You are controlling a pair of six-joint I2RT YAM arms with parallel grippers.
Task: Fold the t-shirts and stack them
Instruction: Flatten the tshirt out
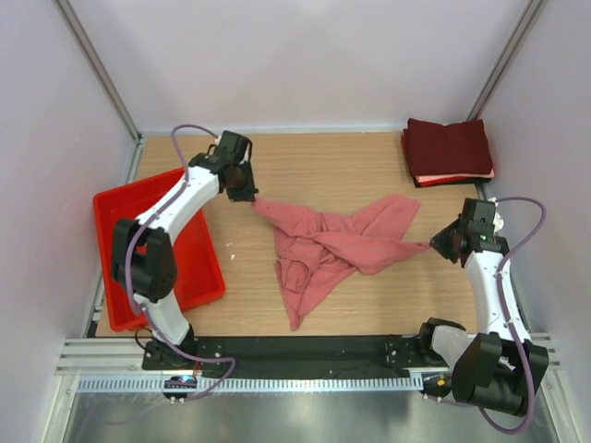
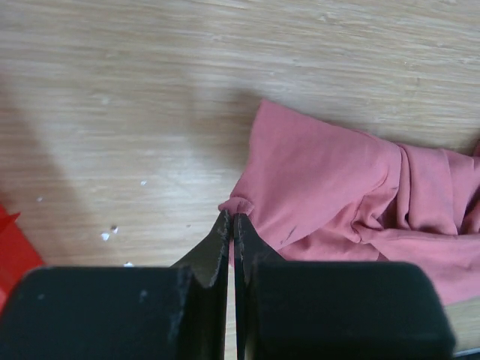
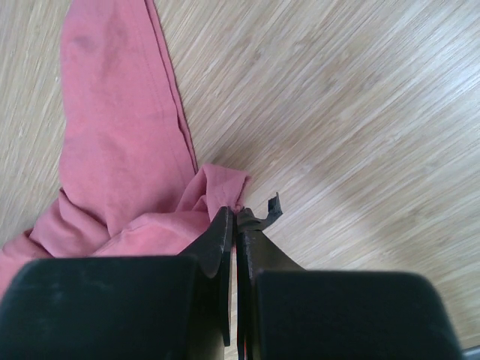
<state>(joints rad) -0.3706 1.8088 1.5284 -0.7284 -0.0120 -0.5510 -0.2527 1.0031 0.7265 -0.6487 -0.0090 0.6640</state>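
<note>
Spreading looked the step in hand: the left gripper and right gripper, each pinching a corner of the salmon-pink t-shirt, held it crumpled on the wooden table, well apart from the folded maroon stack. Next, I judged, they needed to pull apart and flatten it.

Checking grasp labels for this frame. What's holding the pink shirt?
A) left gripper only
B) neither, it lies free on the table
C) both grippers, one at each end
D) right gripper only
C: the left gripper is pinched shut on one corner of the salmon-pink shirt, and the right gripper is shut on the opposite tip, as each wrist view shows.
</note>
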